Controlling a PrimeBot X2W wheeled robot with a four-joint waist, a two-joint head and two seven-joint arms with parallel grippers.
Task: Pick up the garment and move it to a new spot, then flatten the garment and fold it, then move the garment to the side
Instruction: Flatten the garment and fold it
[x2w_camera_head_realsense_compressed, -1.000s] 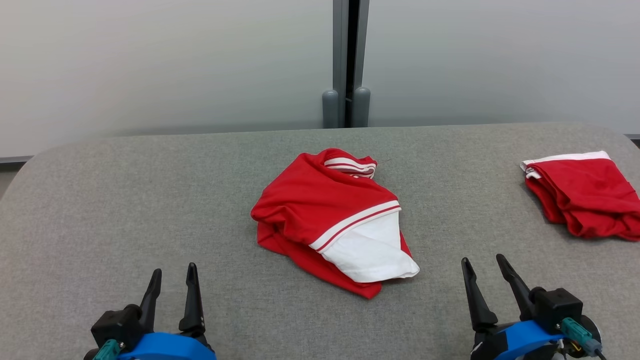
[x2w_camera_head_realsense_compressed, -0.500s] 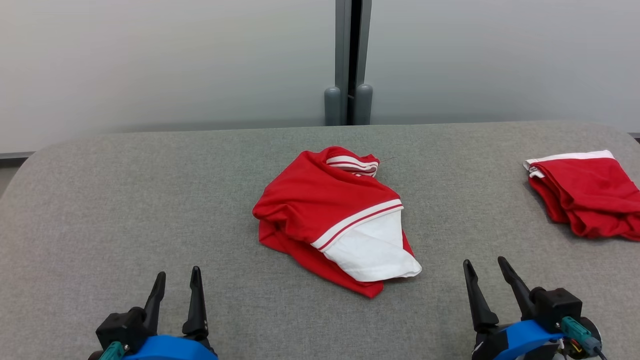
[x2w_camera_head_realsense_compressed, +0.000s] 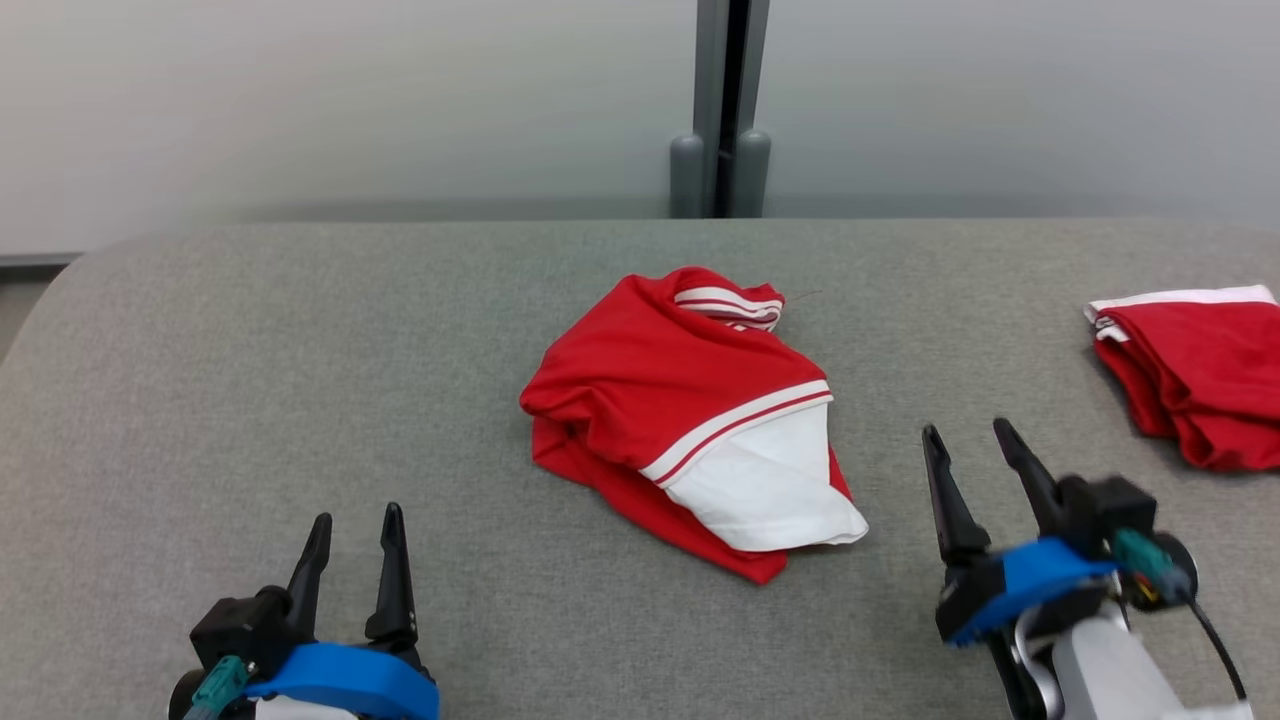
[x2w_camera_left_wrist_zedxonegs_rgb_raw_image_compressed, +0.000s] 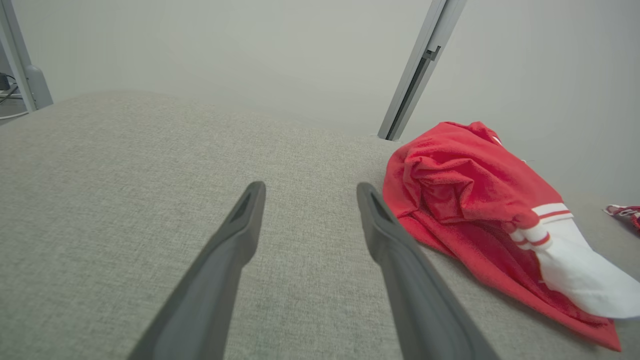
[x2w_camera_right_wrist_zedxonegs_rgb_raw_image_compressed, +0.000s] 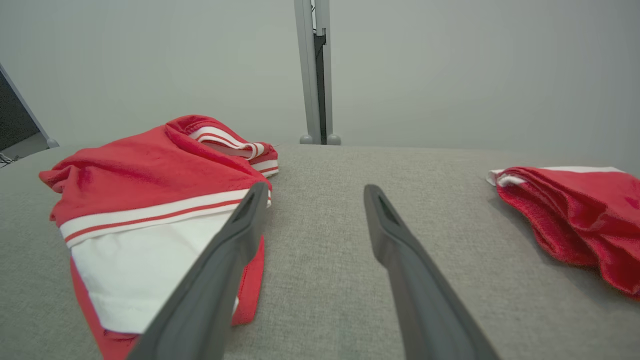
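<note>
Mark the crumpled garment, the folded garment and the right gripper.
crumpled garment (x2w_camera_head_realsense_compressed: 670, 390): head view, on its red upper panel.
folded garment (x2w_camera_head_realsense_compressed: 1200, 370): head view, on its red top layer.
right gripper (x2w_camera_head_realsense_compressed: 966, 430): head view, midway between its open fingertips.

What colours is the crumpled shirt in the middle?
The crumpled shirt is red, with a white panel and red-and-white stripes; the head view shows it best.

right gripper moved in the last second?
Yes. The right gripper has gone forward: its tips, earlier about level with the middle shirt's near white corner, now reach well past it.
</note>
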